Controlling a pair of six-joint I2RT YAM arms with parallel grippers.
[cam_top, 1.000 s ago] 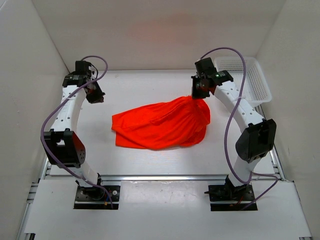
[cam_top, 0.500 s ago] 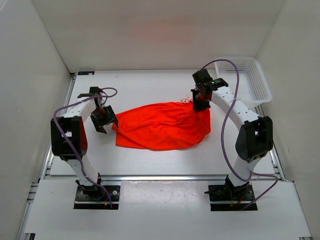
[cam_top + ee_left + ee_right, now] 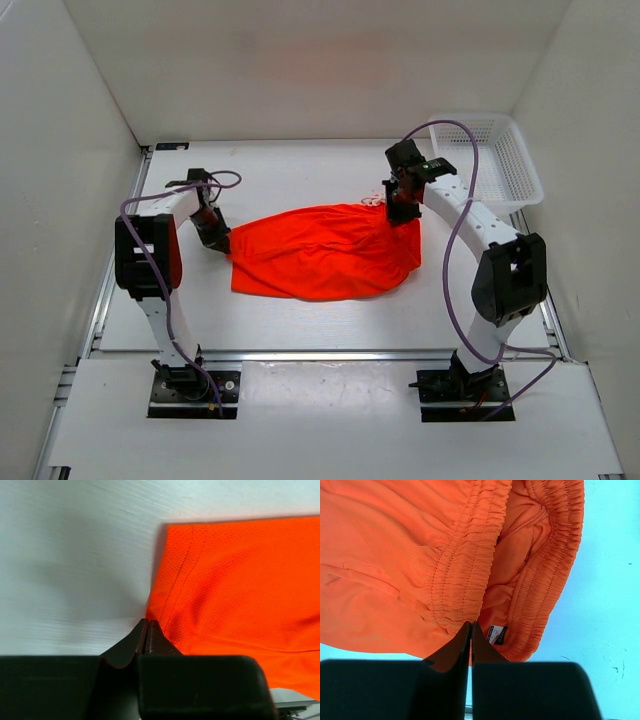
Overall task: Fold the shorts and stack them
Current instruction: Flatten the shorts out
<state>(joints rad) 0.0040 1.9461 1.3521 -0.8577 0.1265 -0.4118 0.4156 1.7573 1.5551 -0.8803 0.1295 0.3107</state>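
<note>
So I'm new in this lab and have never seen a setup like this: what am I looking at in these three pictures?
Two robot arms are bolted at the near edge of a white table. The wide picture comes from a fixed camera above and behind them; the two close-ups come from a camera on each wrist. A pair of orange-red shorts lies rumpled on the table, with a white mesh basket at the far right corner. The left end effector is closed on a hem corner of the shorts; the right end effector is closed on the gathered waistband.
</note>
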